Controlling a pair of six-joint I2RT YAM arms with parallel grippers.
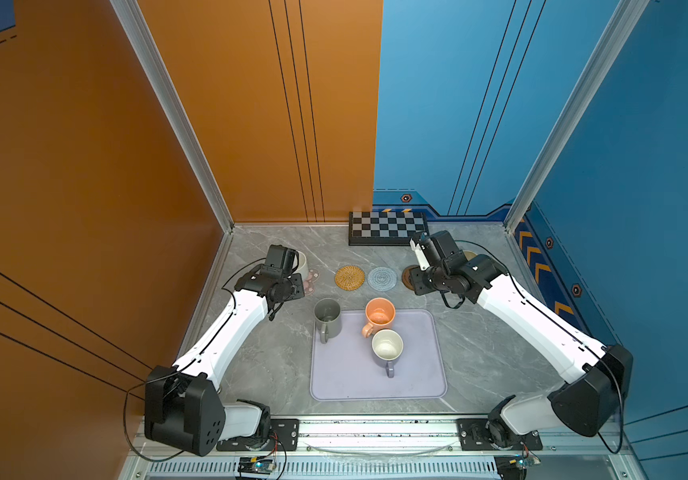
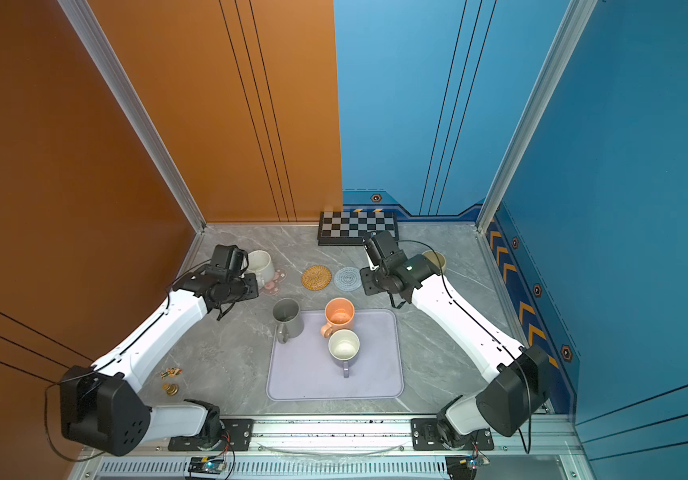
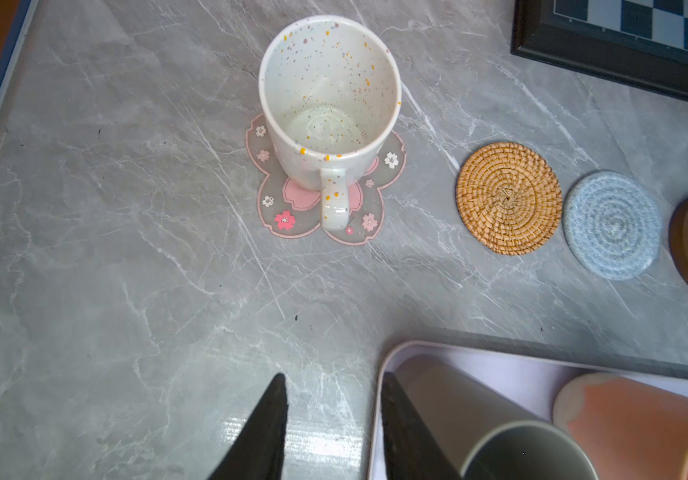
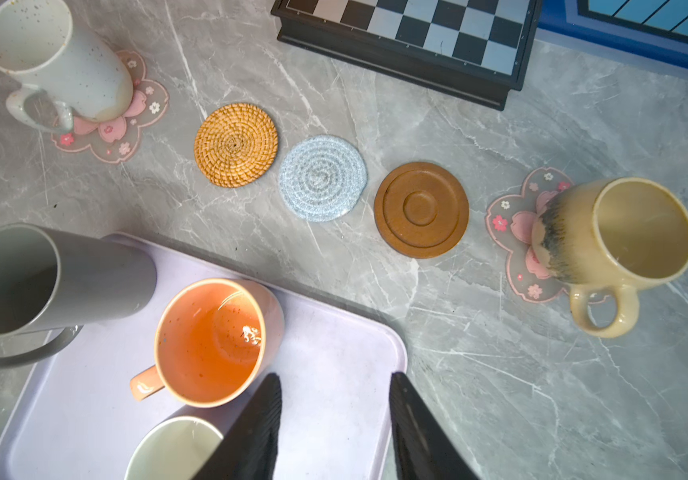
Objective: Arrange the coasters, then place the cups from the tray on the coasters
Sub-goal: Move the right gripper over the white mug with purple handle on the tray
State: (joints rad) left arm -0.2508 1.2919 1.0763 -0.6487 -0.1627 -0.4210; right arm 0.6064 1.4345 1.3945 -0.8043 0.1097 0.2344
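Left hand (image 3: 334, 378) held open and empty, speckled mug (image 3: 330, 104) set on flower coaster (image 3: 292, 212) ahead of it, untouched, 11 o'clock of tray (image 1: 355, 382), right hand (image 4: 336, 376) open, orange mug (image 4: 209, 340) near it, on tray

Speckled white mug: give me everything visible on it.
The speckled white mug looks like glazed ceramic, white with small orange, purple and grey flecks inside and out, with one loop handle. It stands upright and empty on a clear flower-shaped coaster with pink blossoms, left of the woven rattan coaster in both top views. Nothing else touches it.
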